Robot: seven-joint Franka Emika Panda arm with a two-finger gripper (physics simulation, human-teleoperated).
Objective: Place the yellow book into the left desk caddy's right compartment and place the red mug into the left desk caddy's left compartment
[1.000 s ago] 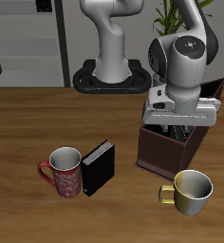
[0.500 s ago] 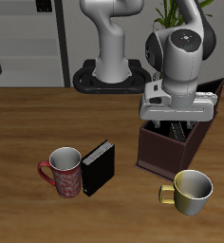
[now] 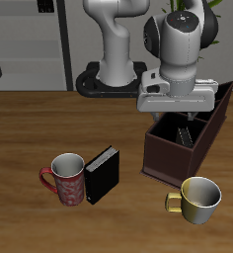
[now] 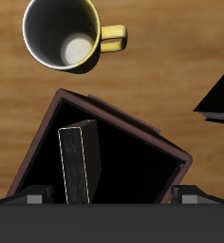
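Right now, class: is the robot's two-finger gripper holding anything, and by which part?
Nothing is held. The gripper hangs above the dark brown desk caddy; a small thin book stands inside, free.

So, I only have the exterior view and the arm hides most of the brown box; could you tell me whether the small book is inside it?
Observer: Yes. The wrist view shows the small book standing on its edge inside the brown box, close along one wall.
Operator: Thank you. Is anything else in that section with it?
Observer: No, the rest of that section's floor is bare and dark.
Operator: And is there anything in the yellow mug next to the box?
Observer: No, the yellow mug is empty; seen from straight above, only its pale bottom shows.
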